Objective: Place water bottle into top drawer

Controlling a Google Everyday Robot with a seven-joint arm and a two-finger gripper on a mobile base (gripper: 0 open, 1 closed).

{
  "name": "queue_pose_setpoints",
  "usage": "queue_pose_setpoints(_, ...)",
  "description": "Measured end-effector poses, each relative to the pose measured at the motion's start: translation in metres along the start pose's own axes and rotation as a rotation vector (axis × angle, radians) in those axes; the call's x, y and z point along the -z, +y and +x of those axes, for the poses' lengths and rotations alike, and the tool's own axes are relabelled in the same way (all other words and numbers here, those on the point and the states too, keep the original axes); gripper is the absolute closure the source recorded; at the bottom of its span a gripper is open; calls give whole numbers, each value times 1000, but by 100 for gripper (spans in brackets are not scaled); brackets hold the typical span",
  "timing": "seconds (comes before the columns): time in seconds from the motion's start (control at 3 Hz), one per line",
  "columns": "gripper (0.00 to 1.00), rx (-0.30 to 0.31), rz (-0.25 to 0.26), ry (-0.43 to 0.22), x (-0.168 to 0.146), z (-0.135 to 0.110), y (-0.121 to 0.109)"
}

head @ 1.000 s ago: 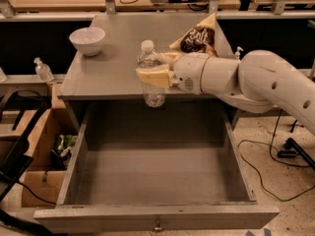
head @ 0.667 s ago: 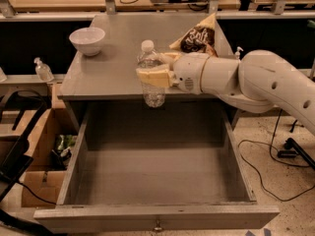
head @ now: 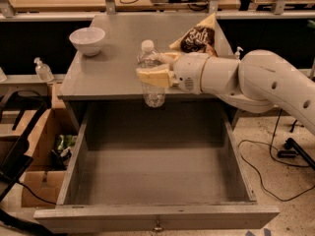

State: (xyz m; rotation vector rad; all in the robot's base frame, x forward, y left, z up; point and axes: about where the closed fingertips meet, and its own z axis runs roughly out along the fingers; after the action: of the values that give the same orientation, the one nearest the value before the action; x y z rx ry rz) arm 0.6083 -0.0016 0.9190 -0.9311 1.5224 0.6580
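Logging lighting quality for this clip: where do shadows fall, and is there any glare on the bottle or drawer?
Camera view: warm, dim light overall. The countertop is evenly lit. The top drawer is shadowed at its back and paler on its floor. The water bottle, clamped in the gripper at the countertop's front edge, shows faint highlights and no strong glare.

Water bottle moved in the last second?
No. The water bottle, gripped by the hand, still hangs at the tabletop's front edge, over the open top drawer.
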Motion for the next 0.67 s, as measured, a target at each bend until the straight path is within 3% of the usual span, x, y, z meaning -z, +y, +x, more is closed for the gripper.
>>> queue_pose_setpoints(0.67,100,0,0,0,0,0,0)
